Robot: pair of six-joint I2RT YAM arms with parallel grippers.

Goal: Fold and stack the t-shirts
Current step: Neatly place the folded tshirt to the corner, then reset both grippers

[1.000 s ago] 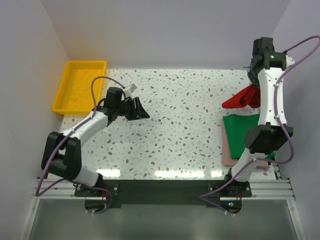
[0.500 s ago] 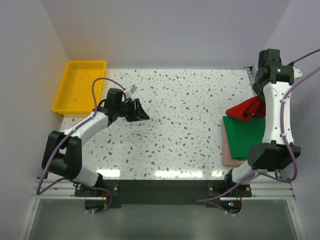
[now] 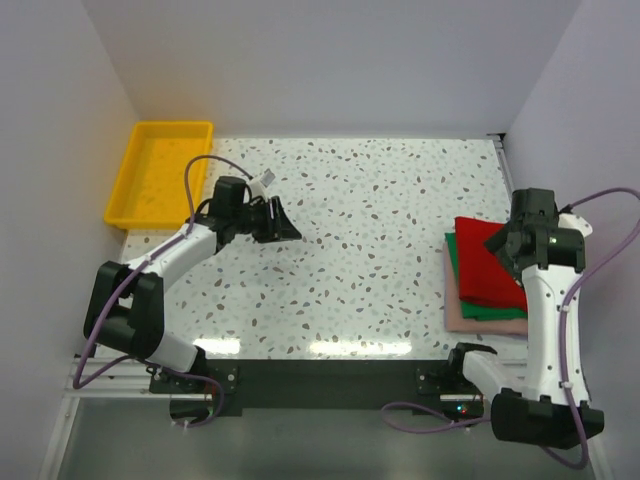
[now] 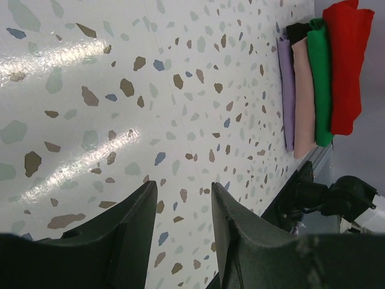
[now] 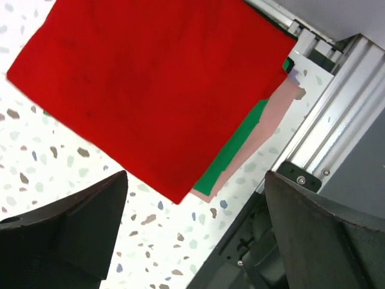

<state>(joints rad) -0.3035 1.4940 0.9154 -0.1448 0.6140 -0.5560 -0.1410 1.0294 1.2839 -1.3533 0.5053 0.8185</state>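
Observation:
A folded red t-shirt (image 3: 487, 262) lies flat on top of a stack at the table's right edge. Under it show a green t-shirt (image 3: 453, 262) and a pink t-shirt (image 3: 470, 318). My right gripper (image 3: 500, 243) hovers above the stack, wide open and empty. In the right wrist view the red t-shirt (image 5: 150, 84) covers the green t-shirt (image 5: 231, 153) and the pink t-shirt (image 5: 271, 126), with my right gripper (image 5: 195, 223) apart from them. My left gripper (image 3: 285, 225) stands open and empty over bare table at the left. It (image 4: 183, 205) looks toward the stack edge-on, red t-shirt (image 4: 346, 60) topmost.
A yellow tray (image 3: 160, 170) sits at the back left corner. An aluminium rail (image 5: 337, 114) runs along the table's near edge right beside the stack. A purple layer (image 4: 286, 90) shows at the bottom of the stack. Walls close in on the left, back and right.
My right gripper brought the red t-shirt down from the back right onto the stack, then opened and let it go. The left arm has not moved.

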